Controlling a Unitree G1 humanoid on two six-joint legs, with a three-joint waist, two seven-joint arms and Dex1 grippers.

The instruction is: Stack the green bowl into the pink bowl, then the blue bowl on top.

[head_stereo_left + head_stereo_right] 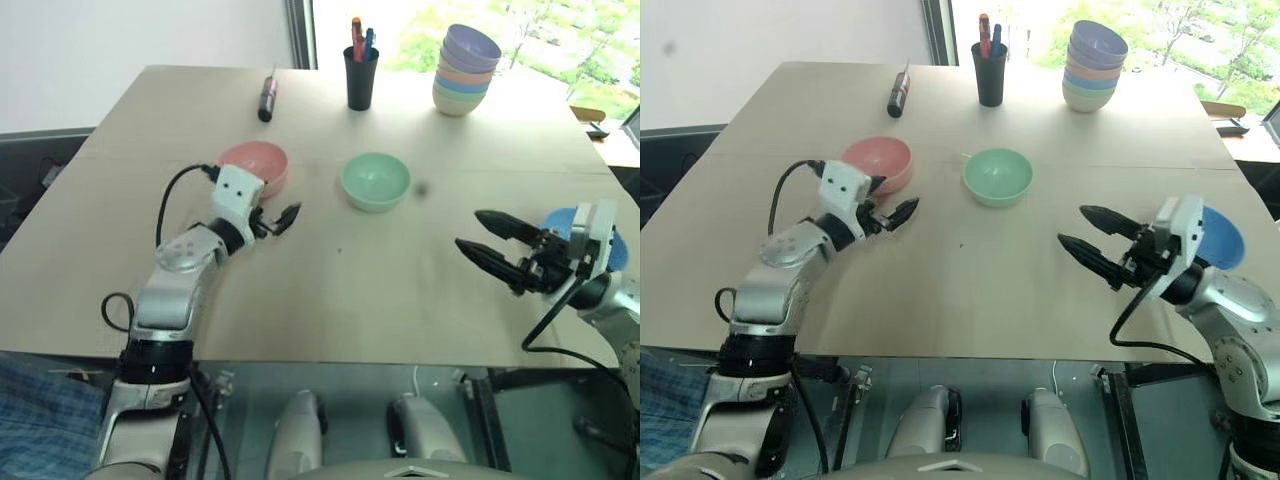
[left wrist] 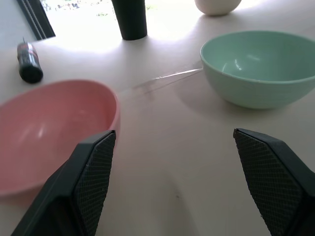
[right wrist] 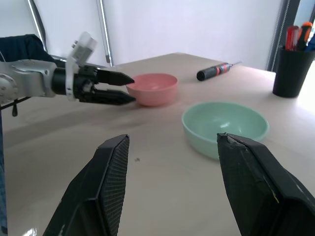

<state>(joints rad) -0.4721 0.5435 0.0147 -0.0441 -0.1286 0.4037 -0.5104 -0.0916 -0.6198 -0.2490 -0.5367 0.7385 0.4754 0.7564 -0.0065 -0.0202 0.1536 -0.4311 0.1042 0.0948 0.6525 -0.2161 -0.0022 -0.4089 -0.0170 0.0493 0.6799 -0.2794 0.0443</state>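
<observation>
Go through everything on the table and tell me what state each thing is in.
green bowl: upright, empty, unstacked
pink bowl: upright, empty
blue bowl: upright, behind right arm
pastel bowl stack: nested upright
pen cup: upright, holding pens
screwdriver: lying flat
left end effector: open
right end effector: open

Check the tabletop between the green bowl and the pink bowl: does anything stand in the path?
Nothing visible does. The green bowl and the pink bowl sit side by side on bare table; the open left gripper hovers just in front of that gap.
</observation>
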